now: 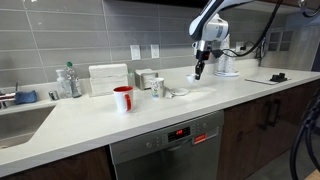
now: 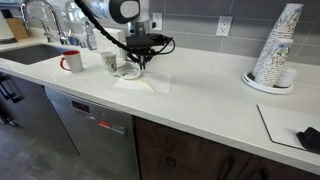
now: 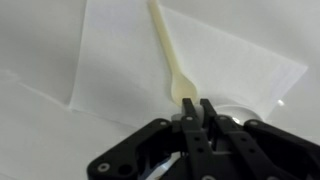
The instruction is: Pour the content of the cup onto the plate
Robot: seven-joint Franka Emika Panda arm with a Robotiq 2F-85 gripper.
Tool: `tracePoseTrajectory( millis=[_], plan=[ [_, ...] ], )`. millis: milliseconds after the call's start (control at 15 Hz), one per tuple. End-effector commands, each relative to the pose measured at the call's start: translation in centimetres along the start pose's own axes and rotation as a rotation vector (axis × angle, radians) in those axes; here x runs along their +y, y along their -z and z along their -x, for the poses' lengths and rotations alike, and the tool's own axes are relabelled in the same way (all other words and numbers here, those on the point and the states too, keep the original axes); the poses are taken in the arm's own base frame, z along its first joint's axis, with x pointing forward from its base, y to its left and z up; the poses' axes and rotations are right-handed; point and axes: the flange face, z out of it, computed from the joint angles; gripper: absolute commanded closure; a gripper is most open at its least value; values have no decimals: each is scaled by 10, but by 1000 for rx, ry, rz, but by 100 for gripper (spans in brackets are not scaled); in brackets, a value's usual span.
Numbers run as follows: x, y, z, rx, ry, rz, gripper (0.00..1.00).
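Note:
A red mug (image 1: 123,98) (image 2: 71,62) and a patterned paper cup (image 1: 158,87) (image 2: 110,61) stand on the white counter. The small white plate (image 1: 178,92) (image 2: 128,72) sits beside the paper cup, next to a white napkin (image 2: 142,83) (image 3: 130,60). My gripper (image 1: 200,72) (image 2: 140,60) (image 3: 198,108) hangs a hand's width above the counter, beside the plate, with its fingers nearly shut. In the wrist view a cream plastic spoon (image 3: 165,45) stretches over the napkin, its wide end below my fingertips. It is not pinched. The plate's rim (image 3: 252,112) shows under the fingers.
A sink (image 1: 20,122) and a clear bottle (image 1: 68,80) are at one end of the counter. White boxes (image 1: 108,78) stand by the tiled wall. A stack of paper cups (image 2: 278,45) and a board with a black object (image 2: 306,138) are at the other end.

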Motion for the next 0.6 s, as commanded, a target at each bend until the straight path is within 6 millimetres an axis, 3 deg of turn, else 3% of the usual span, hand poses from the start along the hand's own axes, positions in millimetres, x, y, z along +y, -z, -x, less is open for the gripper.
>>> tracePoseTrajectory(
  millis=[0, 67, 133, 267, 533],
  plan=[
    [-45, 18, -7, -91, 158, 10, 92],
    [-55, 21, -14, -99, 182, 12, 93],
    [-36, 14, -17, -57, 119, 8, 89],
    [-52, 19, -25, -70, 156, 9, 89],
    [-52, 19, -22, -79, 159, 10, 89]
  ],
)
